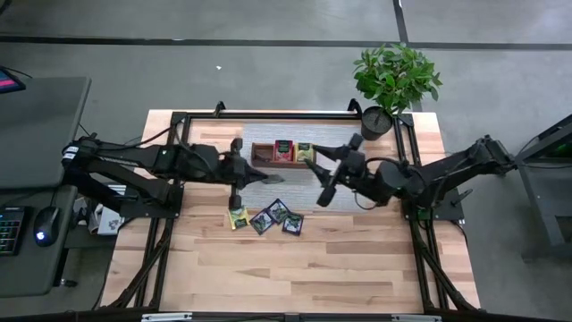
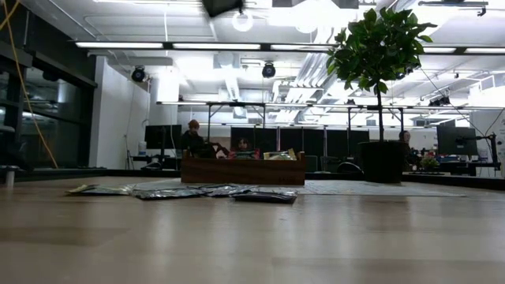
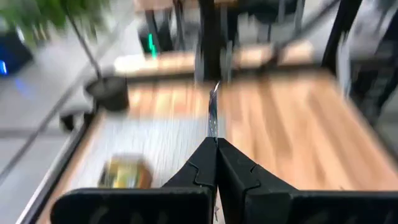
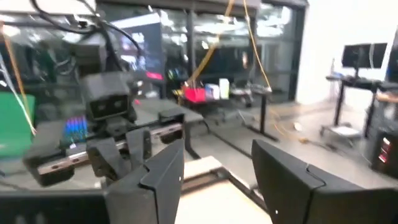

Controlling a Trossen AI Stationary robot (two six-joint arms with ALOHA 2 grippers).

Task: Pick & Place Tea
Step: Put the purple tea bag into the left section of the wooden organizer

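Left gripper (image 1: 255, 178) pinches a dark tea packet (image 3: 212, 111) edge-on, at 6 o'clock of the wooden tray (image 1: 261, 155). Right gripper (image 1: 322, 177), fingers wide apart, holds nothing. Four packets (image 1: 266, 216) lie on the table (image 1: 313, 268); labels unreadable

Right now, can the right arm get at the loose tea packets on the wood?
Probably yes. The right gripper is open and empty, raised beside the tray, and nothing lies between it and the packets. The left gripper, pinching a packet, is close.
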